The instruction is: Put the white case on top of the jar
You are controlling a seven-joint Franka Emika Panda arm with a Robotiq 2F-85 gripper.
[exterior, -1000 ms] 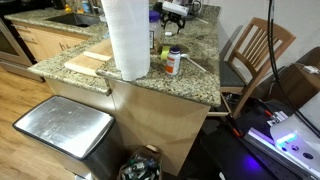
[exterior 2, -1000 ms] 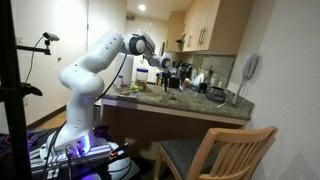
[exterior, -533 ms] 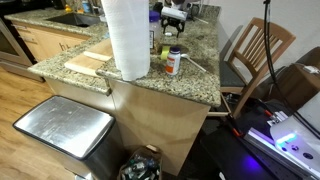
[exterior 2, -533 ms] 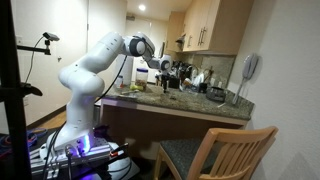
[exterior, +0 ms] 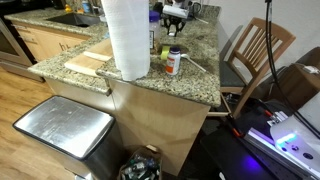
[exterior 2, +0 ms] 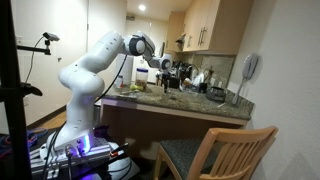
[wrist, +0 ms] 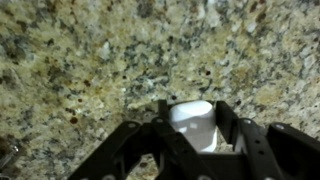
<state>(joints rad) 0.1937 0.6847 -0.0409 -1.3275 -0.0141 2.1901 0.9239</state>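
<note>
In the wrist view the small white case [wrist: 193, 124] lies on the speckled granite counter [wrist: 90, 50], and my gripper [wrist: 192, 122] is shut on it, one black finger pressed against each side. The jar [exterior: 174, 60], white with an orange-red label band, stands upright near the counter's front edge in an exterior view. My gripper [exterior: 174, 17] is behind the jar there, low over the counter; the case itself is too small to make out. In both exterior views the arm [exterior 2: 100, 60] reaches over the counter.
A tall white paper towel roll [exterior: 126, 38] stands beside the jar, with a wooden cutting board [exterior: 88, 62] next to it. A wooden chair [exterior: 256, 55] sits by the counter, a steel bin [exterior: 62, 135] below. Bottles and kitchenware [exterior 2: 195, 80] crowd the counter's back.
The gripper has shut on the white case; the arm has barely moved.
</note>
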